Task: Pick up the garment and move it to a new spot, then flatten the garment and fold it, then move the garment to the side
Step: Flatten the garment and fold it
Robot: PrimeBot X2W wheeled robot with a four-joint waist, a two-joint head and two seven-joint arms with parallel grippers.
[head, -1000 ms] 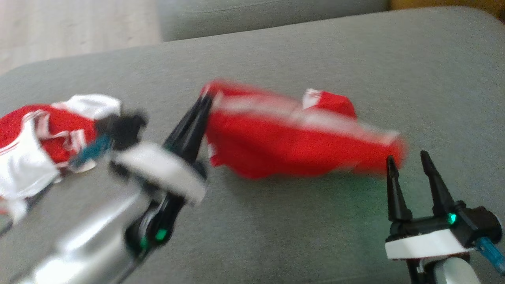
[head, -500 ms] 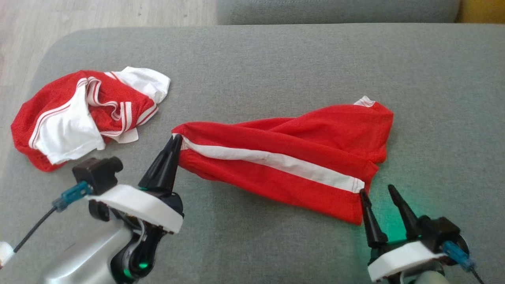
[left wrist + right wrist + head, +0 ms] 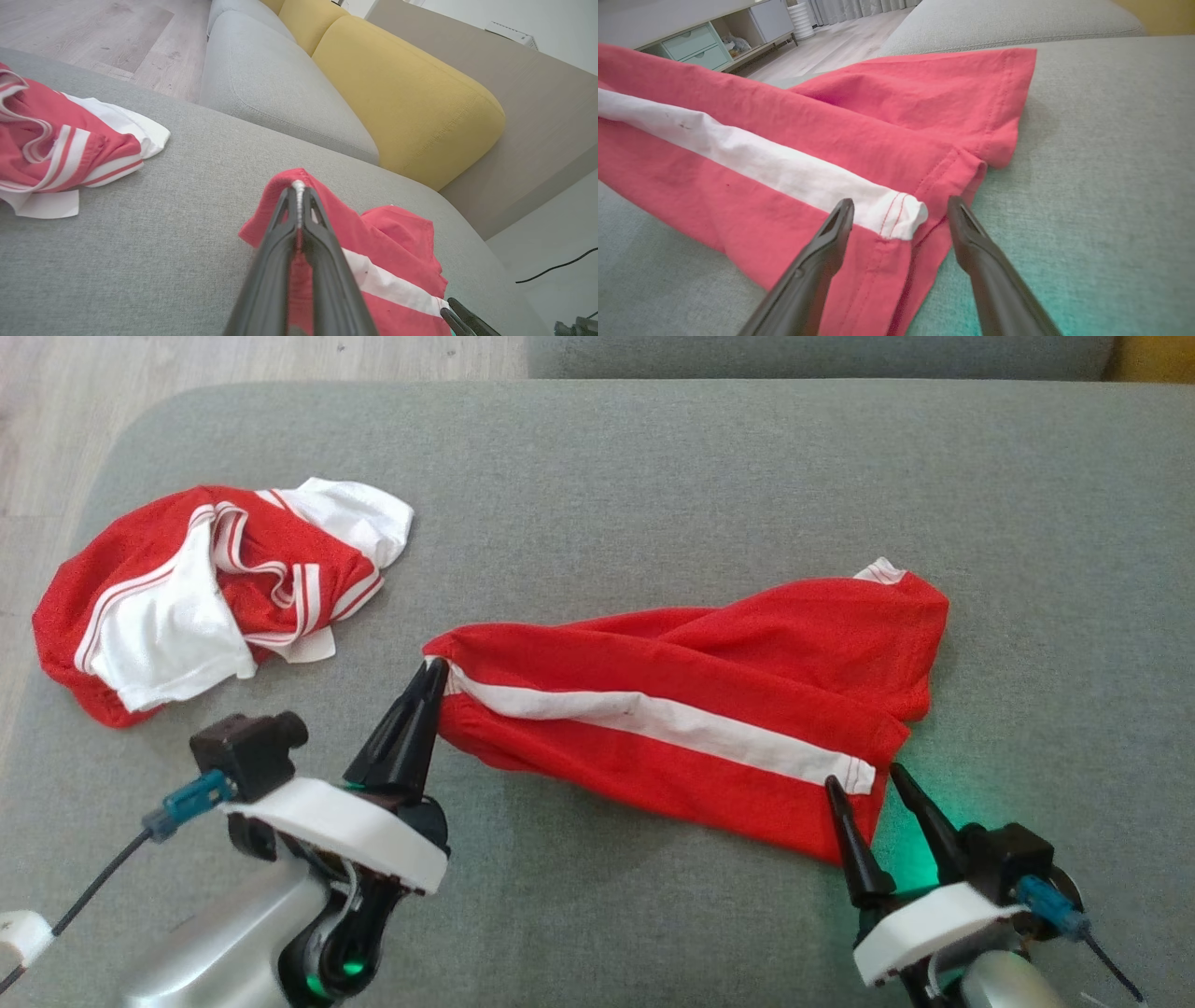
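Grey sofa cushion (image 3: pixel 653 457) bears the crumpled garment (image 3: pixel 205 597) near its left end, beside a red piece with a white band (image 3: pixel 672 709) whose left tip the left gripper (image 3: pixel 435 665) pinches, fingers together, while the right gripper (image 3: pixel 862 775) straddles its right corner, fingers apart.

the red cloth (image 3: pixel 709 663), a bunched blur a second ago, now lies drawn out long across the sofa seat (image 3: pixel 653 476), its white band running straight from the left tool (image 3: pixel 436 665) and its pinched tips rightward to the right tool. the right tool (image 3: pixel 861 775), standing clear of the cloth back then, now has its spread fingers either side of the band's end, one finger over the red hem. the head camera has swung meanwhile.
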